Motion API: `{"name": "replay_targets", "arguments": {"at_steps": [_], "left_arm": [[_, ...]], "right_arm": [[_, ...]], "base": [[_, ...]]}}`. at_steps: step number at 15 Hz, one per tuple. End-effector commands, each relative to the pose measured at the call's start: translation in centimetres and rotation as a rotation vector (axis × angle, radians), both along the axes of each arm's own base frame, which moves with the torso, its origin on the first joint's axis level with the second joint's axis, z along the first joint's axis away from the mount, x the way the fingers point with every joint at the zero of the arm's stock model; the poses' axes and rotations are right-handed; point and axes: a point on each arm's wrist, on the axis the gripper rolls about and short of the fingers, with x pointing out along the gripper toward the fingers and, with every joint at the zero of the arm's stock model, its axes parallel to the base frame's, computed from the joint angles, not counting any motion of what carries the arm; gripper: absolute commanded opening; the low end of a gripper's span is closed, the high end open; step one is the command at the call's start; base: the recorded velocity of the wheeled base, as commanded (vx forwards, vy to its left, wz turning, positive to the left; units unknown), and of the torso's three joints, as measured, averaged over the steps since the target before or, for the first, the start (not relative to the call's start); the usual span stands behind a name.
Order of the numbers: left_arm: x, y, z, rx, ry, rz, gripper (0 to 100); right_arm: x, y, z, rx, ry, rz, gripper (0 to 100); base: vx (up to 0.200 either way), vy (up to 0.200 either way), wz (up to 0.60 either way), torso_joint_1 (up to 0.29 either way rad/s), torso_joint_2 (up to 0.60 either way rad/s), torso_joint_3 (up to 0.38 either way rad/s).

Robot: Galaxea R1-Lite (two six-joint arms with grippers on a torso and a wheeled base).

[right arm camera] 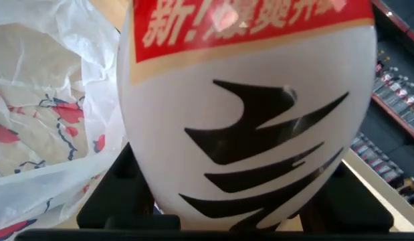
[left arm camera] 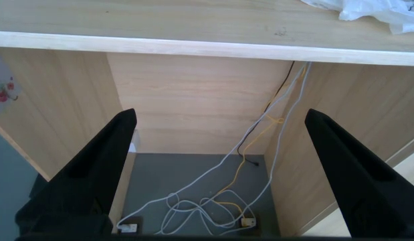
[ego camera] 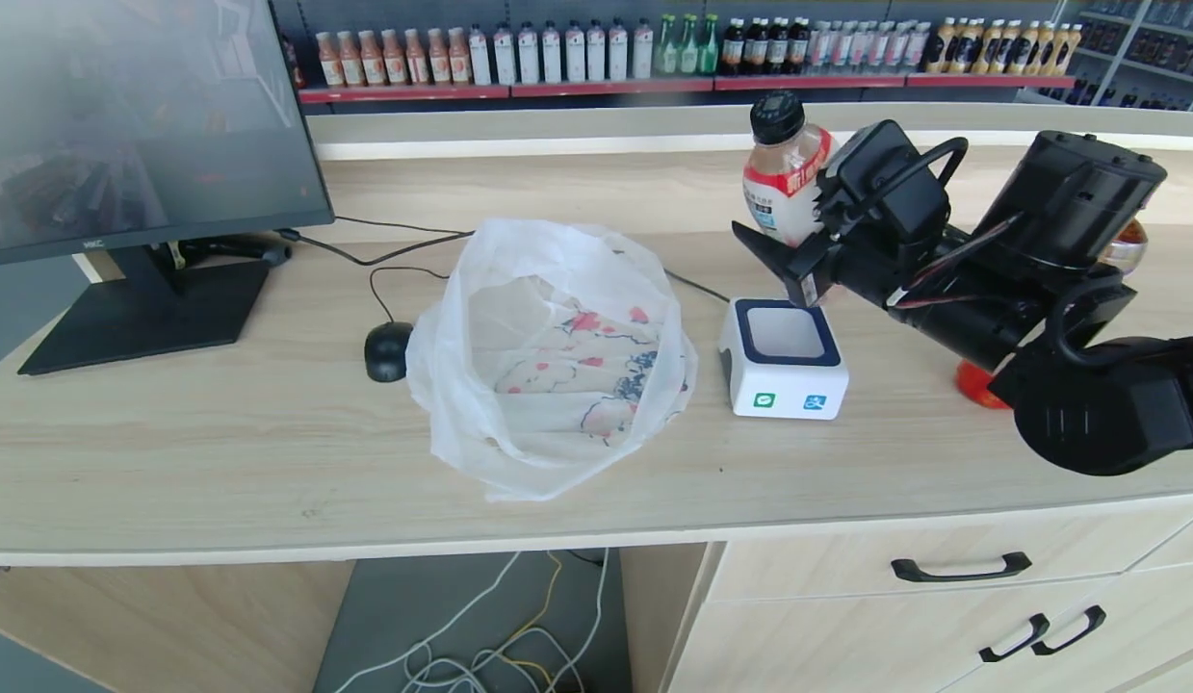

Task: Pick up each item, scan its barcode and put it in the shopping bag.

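Observation:
My right gripper point(ego camera: 798, 245) is shut on a plastic bottle point(ego camera: 784, 173) with a black cap and a red and white label, held upright above the far side of the white barcode scanner point(ego camera: 784, 358). Up close in the right wrist view, the bottle point(right arm camera: 253, 114) sits between the jaws, with the bag point(right arm camera: 46, 147) behind it. The white plastic shopping bag point(ego camera: 548, 356) stands open on the counter to the left of the scanner, with a patterned item inside. My left gripper point(left arm camera: 220, 174) hangs open below the counter edge point(left arm camera: 193, 45), over loose cables.
A monitor point(ego camera: 134, 125) on a black stand is at the back left, with a black mouse point(ego camera: 388, 349) and cable beside the bag. A red item point(ego camera: 976, 383) lies behind my right arm. Drawers point(ego camera: 957, 568) sit under the counter. Shelves of bottles point(ego camera: 654, 48) line the back.

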Motion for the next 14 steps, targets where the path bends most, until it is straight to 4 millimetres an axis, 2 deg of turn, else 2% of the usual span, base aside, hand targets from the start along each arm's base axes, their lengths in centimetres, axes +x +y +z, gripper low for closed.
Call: {"name": "replay_targets", "arguments": {"at_steps": [1,2,4,6,8,10,12,14], "left_arm": [[0.0,0.0,0.0,0.0,-0.001,0.0,100],[0.0,0.0,0.0,0.0,-0.001,0.0,100],[0.0,0.0,0.0,0.0,-0.001,0.0,100],[0.0,0.0,0.0,0.0,-0.001,0.0,100],[0.0,0.0,0.0,0.0,0.001,0.0,100],[0.0,0.0,0.0,0.0,-0.001,0.0,100],[0.0,0.0,0.0,0.0,-0.001,0.0,100],[0.0,0.0,0.0,0.0,0.001,0.0,100]], "right_arm": [[-0.1,-0.1,0.8,-0.003,-0.031,-0.002,0],[-0.2,-0.1,1.6,-0.025,-0.076,-0.01,0],[-0.4,0.0,1.7,-0.053,-0.096,-0.014,0],[-1.2,-0.2,2.6,-0.076,-0.14,-0.025,0],[-1.2,-0.6,2.2,-0.107,-0.147,-0.045,0],[-1.5,0.1,2.0,-0.157,-0.172,-0.046,0],[-1.7,-0.1,0.6,-0.257,-0.177,-0.073,0],[-2.0,-0.1,0.1,-0.349,-0.219,-0.088,0]], "base": [[0.0,0.0,0.0,0.0,0.0,0.0],[0.0,0.0,0.0,0.0,0.0,0.0],[0.0,0.0,0.0,0.0,0.0,0.0],[0.0,0.0,0.0,0.0,0.0,0.0],[0.0,0.0,0.0,0.0,0.0,0.0],[0.0,0.0,0.0,0.0,0.0,0.0],[0.0,0.0,0.0,0.0,0.0,0.0],[0.0,0.0,0.0,0.0,0.0,0.0]]}}
